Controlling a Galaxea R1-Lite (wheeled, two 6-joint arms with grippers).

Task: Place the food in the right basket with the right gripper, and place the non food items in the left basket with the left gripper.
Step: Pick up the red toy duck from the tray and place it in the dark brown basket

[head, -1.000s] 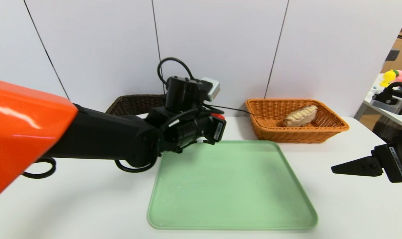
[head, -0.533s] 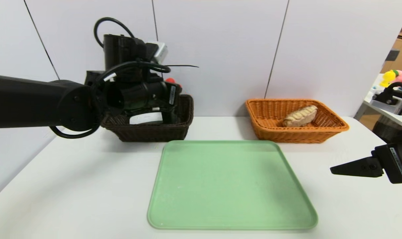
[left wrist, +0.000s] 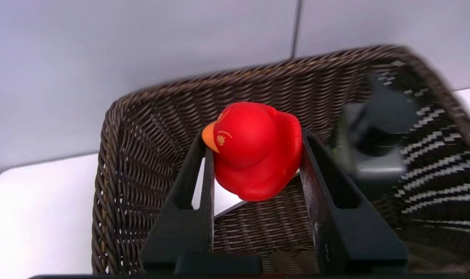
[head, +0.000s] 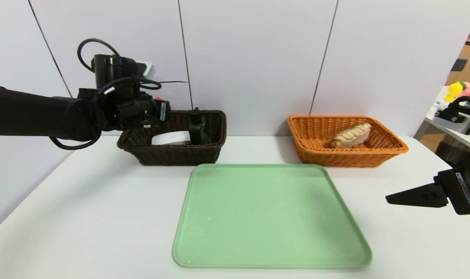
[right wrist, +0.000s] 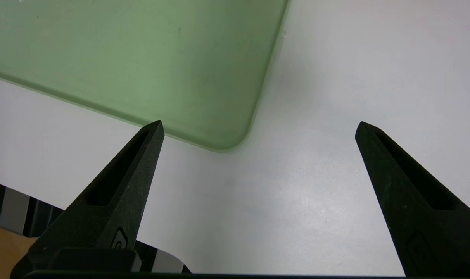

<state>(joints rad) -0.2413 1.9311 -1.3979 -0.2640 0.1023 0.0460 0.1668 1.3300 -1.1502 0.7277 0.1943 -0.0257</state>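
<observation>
- The left gripper (left wrist: 254, 155) was clamped on the red duck (left wrist: 256, 149), over the dark basket (head: 173, 153) at the table's far left.
- The right gripper (right wrist: 258, 133) hung spread above the table's right edge.

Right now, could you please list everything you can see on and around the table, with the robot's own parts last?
Dark basket: one, dark brown wicker, far left of the table.
White item: one, white, inside the dark basket; cannot tell what it is.
Dark bottle: one, dark green, upright in the dark basket.
Orange basket: one, orange wicker, far right of the table.
Bread: one, tan, inside the orange basket.
Tray: one, pale green, centre, bare.
Table: one, white.
Duck: one, red rubber, held above the dark basket.
Left tool: one, black, shut on the duck.
Right tool: one, black, open, above the table right of the tray.
</observation>
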